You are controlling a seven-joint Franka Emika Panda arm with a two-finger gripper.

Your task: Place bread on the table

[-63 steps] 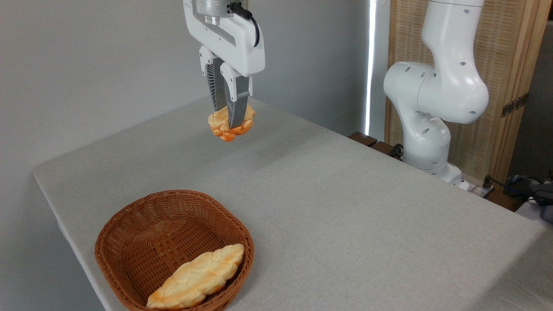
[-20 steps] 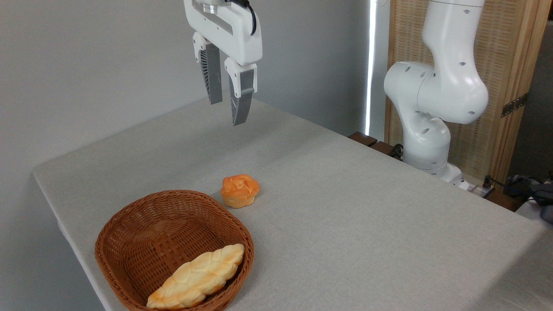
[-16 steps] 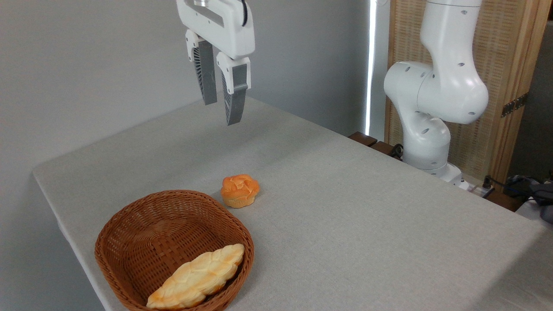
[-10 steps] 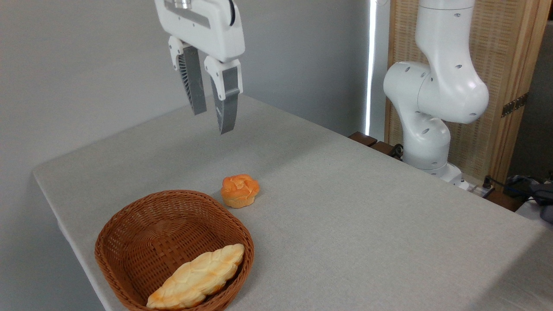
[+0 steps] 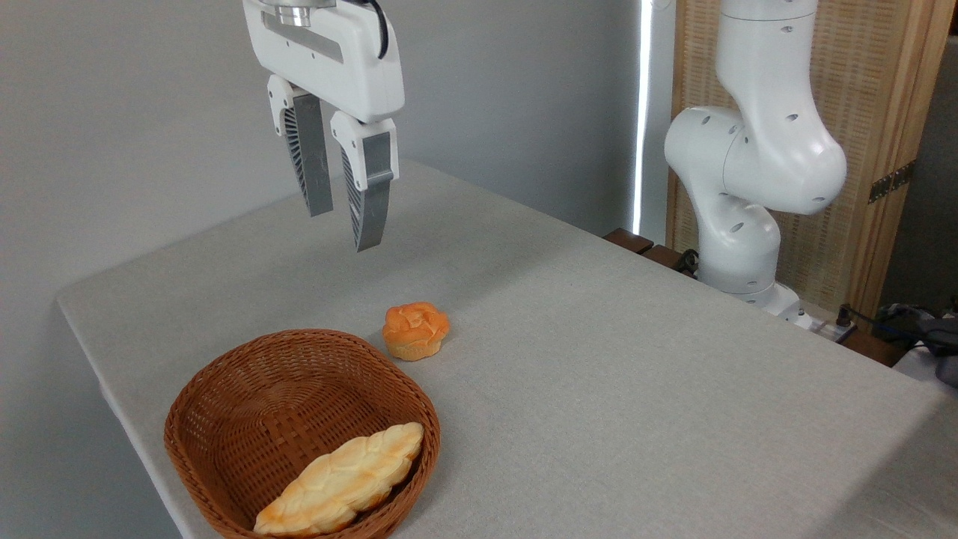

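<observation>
The bread (image 5: pixel 415 330), a small golden-orange bun with a knotted top, rests upright on the grey cloth of the table (image 5: pixel 599 359), just beyond the far right rim of the basket. My gripper (image 5: pixel 343 230) hangs well above the table, up and to the left of the bun. It is open, and nothing sits between its grey ribbed fingers (image 5: pixel 367 198).
A brown wicker basket (image 5: pixel 224 404) stands at the table's near left corner with a long braided pale loaf (image 5: pixel 340 479) in it. The arm's white base (image 5: pixel 741 224) rises at the far right edge, and cables lie beside it.
The gripper let go of the bun, which now lies on the table beside the basket. Since then the open gripper has moved left and slightly up.
</observation>
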